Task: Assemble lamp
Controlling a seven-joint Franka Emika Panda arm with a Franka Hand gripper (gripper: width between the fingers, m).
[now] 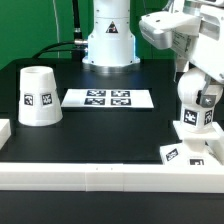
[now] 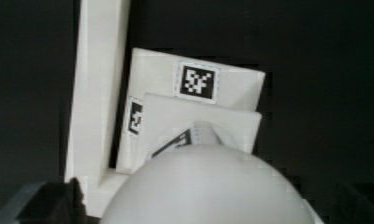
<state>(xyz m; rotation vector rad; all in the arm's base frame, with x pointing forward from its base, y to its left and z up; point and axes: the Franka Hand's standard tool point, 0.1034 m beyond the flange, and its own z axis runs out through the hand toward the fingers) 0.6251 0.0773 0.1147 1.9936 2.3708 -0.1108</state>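
My gripper (image 1: 200, 80) is open around the ball-shaped bulb (image 1: 198, 98), which is neck down at the exterior view's right. The neck carries a tag. The squat base (image 1: 186, 151) lies right under it by the front rail; whether the neck touches it I cannot tell. In the wrist view the bulb (image 2: 202, 185) fills the foreground between my dark fingers (image 2: 42, 207), and the tagged base (image 2: 202, 85) lies beyond it. The cup-like shade (image 1: 40, 95) stands wide end down at the exterior view's left, far from my gripper.
The marker board (image 1: 108, 99) lies flat mid-table. A long white rail (image 1: 100, 175) runs along the front edge and shows beside the base in the wrist view (image 2: 99, 80). The robot's pedestal (image 1: 108, 40) stands at the back.
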